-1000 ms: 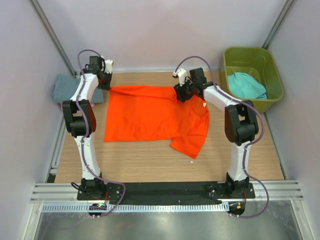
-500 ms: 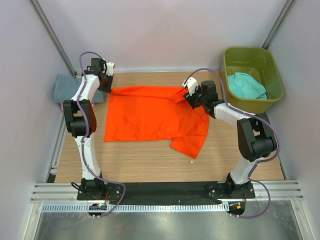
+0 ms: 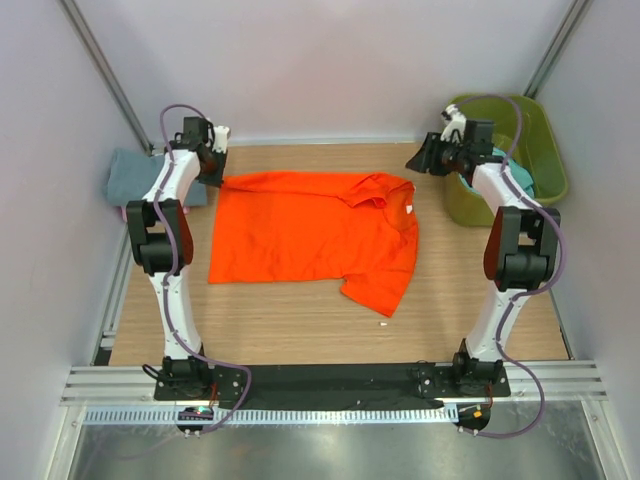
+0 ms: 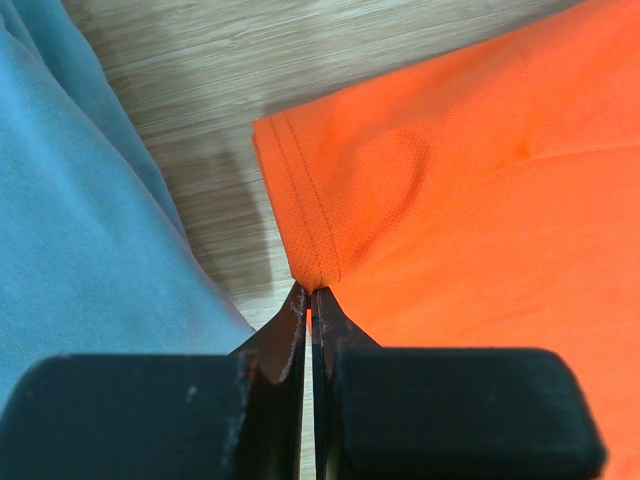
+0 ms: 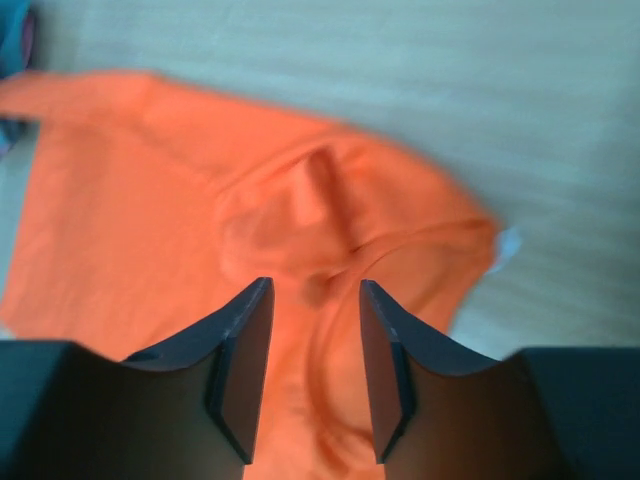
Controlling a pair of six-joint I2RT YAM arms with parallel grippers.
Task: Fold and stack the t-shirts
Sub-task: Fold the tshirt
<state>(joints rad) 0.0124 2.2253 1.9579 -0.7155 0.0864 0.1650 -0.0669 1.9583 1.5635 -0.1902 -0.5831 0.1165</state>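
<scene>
**Item: orange t-shirt** (image 3: 310, 235). It lies spread on the tabletop (image 3: 300, 320), mostly flat. The collar end, on the right, is rumpled, with the white neck label (image 3: 409, 208) showing. The near right part hangs in a loose flap.

**Left tool** (image 4: 308, 300). Clamped on the far left corner of the orange t-shirt, pinching only the stitched hem edge. It sits just beside the folded grey-blue t-shirt (image 4: 80, 220).

**Right tool** (image 5: 315, 290). Fingers apart and holding nothing. It is raised off the cloth at the far right, near the rim of the olive tub (image 3: 540, 130), which contains a teal t-shirt (image 3: 520, 182).

**Stage (judged).** Flattening or first fold. The far side is already folded over in a strip.

**Hazards (judged).**
- The left grip is thin, so a sideways pull could draw the hem out of it.
- Folding over the bunched collar and flap would trap creases.
- Dragging the corner leftward could disturb the grey-blue t-shirt.
- The right arm is close to the tub, and a careless swing might knock it.
</scene>
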